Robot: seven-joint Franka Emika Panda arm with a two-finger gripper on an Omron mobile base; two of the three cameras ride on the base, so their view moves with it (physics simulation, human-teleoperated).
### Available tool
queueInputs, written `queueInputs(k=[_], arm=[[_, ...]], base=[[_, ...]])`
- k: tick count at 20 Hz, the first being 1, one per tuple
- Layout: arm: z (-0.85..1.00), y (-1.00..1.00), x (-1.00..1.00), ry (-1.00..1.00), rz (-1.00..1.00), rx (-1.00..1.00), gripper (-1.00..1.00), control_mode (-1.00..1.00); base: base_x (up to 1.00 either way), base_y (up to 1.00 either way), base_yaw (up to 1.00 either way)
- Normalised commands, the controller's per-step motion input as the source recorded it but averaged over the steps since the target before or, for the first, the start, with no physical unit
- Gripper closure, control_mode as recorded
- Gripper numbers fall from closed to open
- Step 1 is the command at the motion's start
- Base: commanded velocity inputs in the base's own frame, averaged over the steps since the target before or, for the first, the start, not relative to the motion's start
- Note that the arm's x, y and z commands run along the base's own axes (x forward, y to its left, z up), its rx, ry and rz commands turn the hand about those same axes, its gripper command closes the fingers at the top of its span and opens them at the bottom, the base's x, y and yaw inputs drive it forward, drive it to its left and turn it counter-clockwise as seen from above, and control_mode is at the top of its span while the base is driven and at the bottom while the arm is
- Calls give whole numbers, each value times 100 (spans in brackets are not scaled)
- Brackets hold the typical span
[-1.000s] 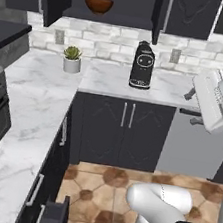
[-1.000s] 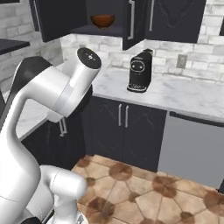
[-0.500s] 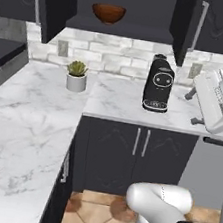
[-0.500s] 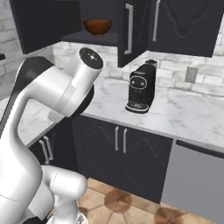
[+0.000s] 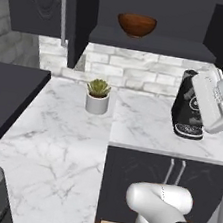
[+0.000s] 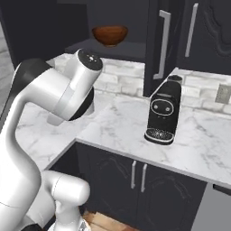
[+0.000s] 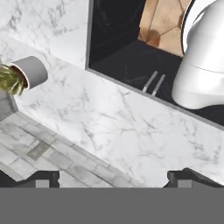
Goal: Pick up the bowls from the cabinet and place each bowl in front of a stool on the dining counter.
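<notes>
Left base view, simulated kitchen: a reddish-brown wooden bowl [image 5: 136, 25] sits on the dark inner shelf [image 5: 151, 42] of the open wall cabinet [image 5: 81, 20], above the marble worktop [image 5: 69, 137]; the right base view shows the same bowl [image 6: 109, 35] well above and behind the white arm's elbow. The hand [image 7: 113, 176], seen in the hand view, has its two dark tips spread wide with nothing between them, and it looks down at the worktop and brick backsplash [image 7: 30, 151] rather than at the shelf — the bowl has not yet been reached. A second bowl cannot be made out here. Likely trouble lies in the climb to the shelf: the open cabinet door [image 5: 72, 16] hangs just left of the bowl and the shelf's front edge juts forward, so a careless swing could strike either, or nudge the bowl deeper. Below, a small potted plant [image 5: 97, 96] and a black coffee machine [image 6: 163, 116] stand on the worktop — both within sweep of the arm.
</notes>
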Motion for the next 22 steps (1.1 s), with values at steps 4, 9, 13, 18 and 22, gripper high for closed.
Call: queueInputs(k=[4,9,13,18,22], arm=[[0,0,0,0,0,0,-100,100],[0,0,0,0,0,0,-100,100],[0,0,0,0,0,0,-100,100],[0,0,0,0,0,0,-100,100],[0,0,0,0,0,0,-100,100]], base=[[98,8,-2],[72,31,-10],[38,73,-10],[72,68,-9],[90,56,-11]])
